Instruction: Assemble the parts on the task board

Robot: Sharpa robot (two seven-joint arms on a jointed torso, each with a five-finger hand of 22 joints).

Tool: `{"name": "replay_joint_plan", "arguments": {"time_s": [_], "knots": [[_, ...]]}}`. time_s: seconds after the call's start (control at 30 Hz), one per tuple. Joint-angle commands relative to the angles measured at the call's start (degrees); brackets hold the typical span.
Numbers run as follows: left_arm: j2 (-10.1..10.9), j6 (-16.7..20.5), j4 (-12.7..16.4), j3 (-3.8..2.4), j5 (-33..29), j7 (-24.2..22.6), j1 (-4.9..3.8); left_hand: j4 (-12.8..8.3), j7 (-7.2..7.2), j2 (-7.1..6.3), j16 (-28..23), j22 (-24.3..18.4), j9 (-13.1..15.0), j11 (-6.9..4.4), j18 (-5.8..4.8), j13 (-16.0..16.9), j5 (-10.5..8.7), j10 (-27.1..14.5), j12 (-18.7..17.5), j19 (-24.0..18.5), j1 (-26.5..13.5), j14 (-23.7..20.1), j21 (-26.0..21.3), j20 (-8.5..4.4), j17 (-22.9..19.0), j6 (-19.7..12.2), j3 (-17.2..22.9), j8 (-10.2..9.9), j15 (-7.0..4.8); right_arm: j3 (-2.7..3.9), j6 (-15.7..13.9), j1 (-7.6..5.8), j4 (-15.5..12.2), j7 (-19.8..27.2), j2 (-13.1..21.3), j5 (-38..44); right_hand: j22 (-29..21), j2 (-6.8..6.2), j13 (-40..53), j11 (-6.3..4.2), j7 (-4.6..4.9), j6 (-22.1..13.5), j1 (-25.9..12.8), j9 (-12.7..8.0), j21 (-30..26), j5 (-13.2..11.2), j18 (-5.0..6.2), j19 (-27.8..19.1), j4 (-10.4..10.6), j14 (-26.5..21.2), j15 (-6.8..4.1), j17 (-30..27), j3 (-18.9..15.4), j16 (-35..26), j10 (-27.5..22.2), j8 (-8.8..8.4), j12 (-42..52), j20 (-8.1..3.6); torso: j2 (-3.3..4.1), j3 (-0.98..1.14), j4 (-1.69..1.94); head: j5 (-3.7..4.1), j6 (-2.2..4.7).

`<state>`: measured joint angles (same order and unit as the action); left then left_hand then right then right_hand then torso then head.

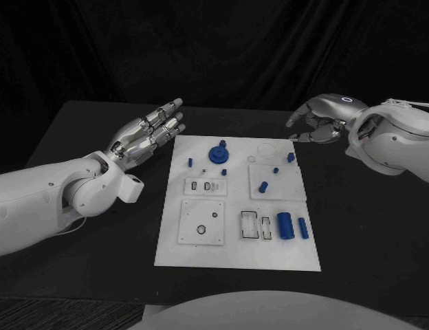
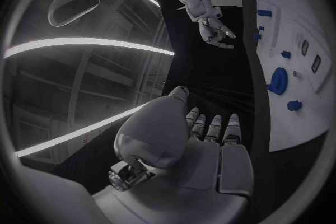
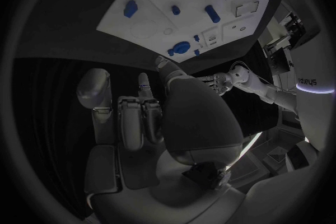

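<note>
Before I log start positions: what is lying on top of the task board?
On the task board lie small blue parts: a round knobbed piece, two cylinders and pegs. Both hands are off it. Nothing shows what lies under the board.

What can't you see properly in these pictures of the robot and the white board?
- Right hand, head view: its fingers curl under, so the palm side is hidden.
- Task board, left wrist view: cut off by the circle's rim.
- Task board's small blue parts, head view: too small to make out their fine detail.
- Dark slots in the board, head view: too small to tell whether anything sits in them.
</note>
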<state>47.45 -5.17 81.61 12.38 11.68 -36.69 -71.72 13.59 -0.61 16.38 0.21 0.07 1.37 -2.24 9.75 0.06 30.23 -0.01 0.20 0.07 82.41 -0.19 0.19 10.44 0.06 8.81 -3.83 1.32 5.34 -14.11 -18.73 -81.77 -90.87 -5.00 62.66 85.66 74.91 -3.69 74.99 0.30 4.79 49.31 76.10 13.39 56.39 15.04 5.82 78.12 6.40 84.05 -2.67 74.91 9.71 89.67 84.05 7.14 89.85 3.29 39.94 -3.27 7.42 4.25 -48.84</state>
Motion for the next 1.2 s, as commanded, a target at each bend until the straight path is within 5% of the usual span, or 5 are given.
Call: {"name": "replay_joint_plan", "arguments": {"time_s": [0.03,0.2,0.53,1.2], "knots": [[-0.1,-0.2,0.1,-0.05,0.0,-0.7,0.25,0.0,0.40,-0.18,-0.2,-0.1,0.1,0.31,-0.52,-0.1,0.21,0.0,-0.2,-0.1,0.3,0.2,-0.2,0.37,-0.1,0.2,0.3,0.1,0.41,-0.09,-1.0,0.84,0.3,-1.5,0.7,0.2,2.9,-0.18,15.0,-0.31,-0.01,-0.9,0.1,0.3,0.1,-0.5,0.37,0.3,0.1,6.0,-0.42,15.1,-0.6,0.3,5.9,-0.37,0.1,-0.04,-0.06,0.03,-0.15,-0.02,-0.07],[0.0,-0.2,0.2,-0.05,0.0,-0.7,0.64,0.0,0.40,-0.18,-0.2,-0.1,0.1,0.31,-0.52,-0.1,0.21,0.0,-0.2,-0.1,0.3,0.2,-0.2,0.37,-0.1,0.2,0.3,0.1,0.41,-0.14,-1.2,2.07,1.4,-1.2,0.9,0.2,3.0,-0.15,15.0,-0.38,-0.11,-2.3,0.1,0.7,0.0,-0.7,0.37,0.4,0.4,6.0,-0.49,15.1,-0.8,0.3,5.9,-1.04,0.1,-0.09,-0.01,-0.04,-0.38,-0.03,-0.13],[0.0,-0.3,0.2,-0.05,0.0,-0.7,1.06,-0.1,0.41,-0.20,-0.2,-0.1,0.1,0.33,-0.53,-0.1,0.22,0.0,-0.2,-0.1,0.3,0.2,-0.2,0.39,-0.1,0.1,0.4,0.1,0.43,-0.17,-0.7,4.64,4.6,-0.9,-0.3,0.2,3.0,-0.29,15.0,-0.30,0.04,-4.4,-0.2,1.0,-0.8,-3.4,0.44,0.4,1.5,6.0,-0.46,15.1,-1.8,0.3,5.9,-2.24,0.1,-0.10,-0.01,-0.11,-0.10,0.13,-0.27],[-0.1,-0.4,0.0,-0.05,0.0,-0.8,1.26,-0.2,0.41,-0.20,-0.2,-0.1,0.0,0.35,-0.55,-0.1,0.24,0.0,-0.2,-0.1,0.3,0.2,-0.2,0.41,-0.1,0.1,0.5,0.1,0.47,-0.16,-0.5,6.73,7.0,-0.1,-2.8,0.2,3.1,-0.10,15.0,-0.01,0.40,-2.6,0.1,1.8,-1.4,-3.2,0.48,0.4,2.1,6.0,-0.24,15.1,-2.4,0.3,5.9,-1.47,0.1,0.07,-0.07,-0.17,-0.11,0.24,-0.47]]}}
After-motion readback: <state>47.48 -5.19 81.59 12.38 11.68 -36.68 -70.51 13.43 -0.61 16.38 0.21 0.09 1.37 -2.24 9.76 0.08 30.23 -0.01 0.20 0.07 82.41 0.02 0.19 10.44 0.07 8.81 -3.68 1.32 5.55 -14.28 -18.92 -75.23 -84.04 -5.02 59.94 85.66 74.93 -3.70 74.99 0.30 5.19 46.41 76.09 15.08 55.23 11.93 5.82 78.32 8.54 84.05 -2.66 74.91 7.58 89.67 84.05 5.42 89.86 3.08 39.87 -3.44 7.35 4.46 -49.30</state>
